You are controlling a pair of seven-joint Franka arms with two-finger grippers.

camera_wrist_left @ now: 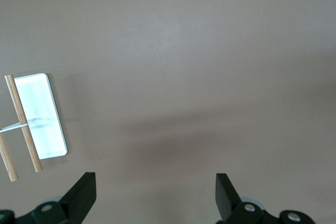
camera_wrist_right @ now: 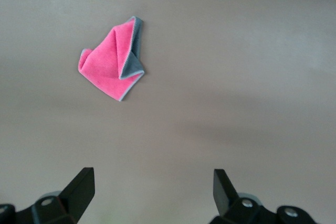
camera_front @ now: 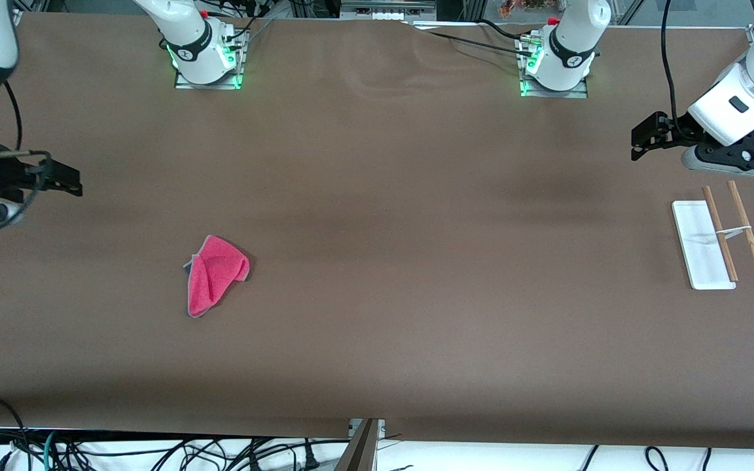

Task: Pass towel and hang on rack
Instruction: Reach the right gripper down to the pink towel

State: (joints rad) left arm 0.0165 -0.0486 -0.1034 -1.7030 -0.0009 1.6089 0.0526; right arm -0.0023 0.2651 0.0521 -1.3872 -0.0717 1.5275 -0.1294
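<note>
No readable text, labels or numbers anywhere.

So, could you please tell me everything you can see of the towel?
The towel is a small soft cloth, bright pink on one face and dark grey on the other, with a pale grey edge. It lies crumpled and partly folded on the brown table, one corner turned over so the grey side shows. It sits toward the right arm's end, nearer the front camera than both bases. Only the table touches it; neither gripper is on it.
</note>
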